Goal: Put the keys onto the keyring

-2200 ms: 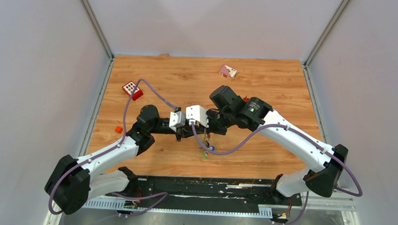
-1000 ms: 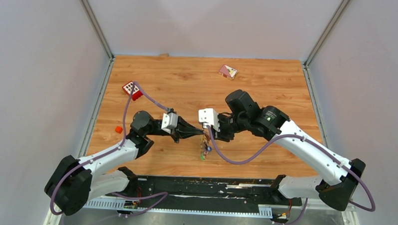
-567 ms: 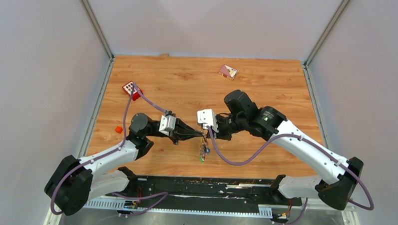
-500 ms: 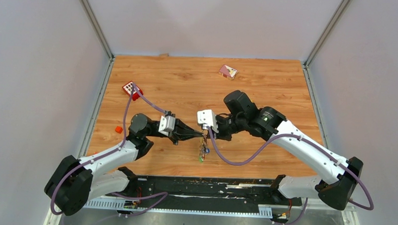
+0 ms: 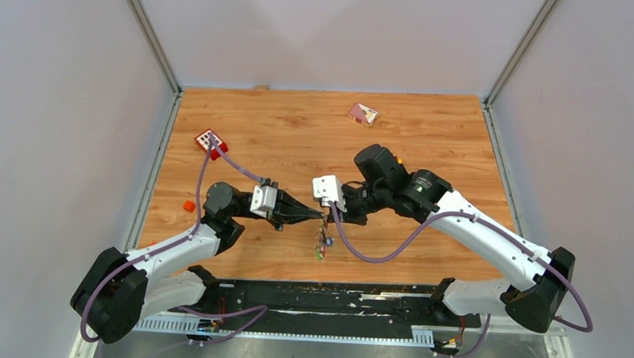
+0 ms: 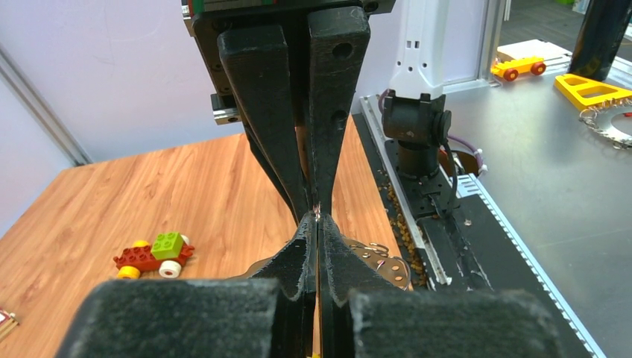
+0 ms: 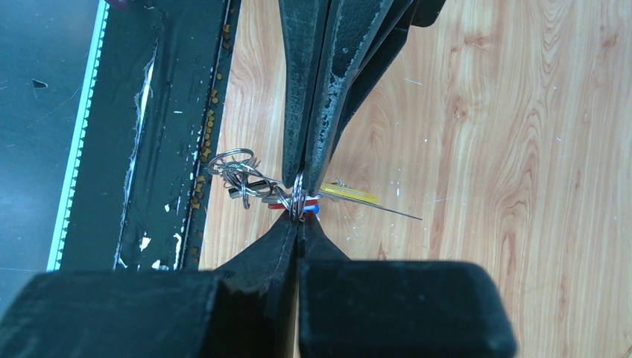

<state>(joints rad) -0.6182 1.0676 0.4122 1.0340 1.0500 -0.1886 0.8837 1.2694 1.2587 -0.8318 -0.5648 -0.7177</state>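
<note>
My left gripper [image 5: 320, 216] and my right gripper [image 5: 329, 214] meet tip to tip above the wooden table [image 5: 299, 131], both shut. In the right wrist view the right gripper [image 7: 298, 218] and the left gripper [image 7: 302, 177] pinch a small silvery split keyring [image 7: 298, 198] between them. Keys with red, blue [image 7: 309, 206] and yellow [image 7: 350, 192] tags hang from it, beside several smaller rings [image 7: 235, 174]. The bunch of keys [image 5: 322, 244] dangles below the tips. In the left wrist view the left gripper [image 6: 318, 222] is closed on a thin metal edge.
A red block with white squares [image 5: 210, 141] lies far left, a small orange piece [image 5: 189, 205] by the left arm, a pink card [image 5: 362, 113] at the back. A toy brick car [image 6: 153, 252] sits on the table. A toothed silvery loop [image 6: 607, 123] lies off-table.
Both grippers have shifted a little toward the front together, still tip to tip. The key bunch has moved with them and still hangs below.
</note>
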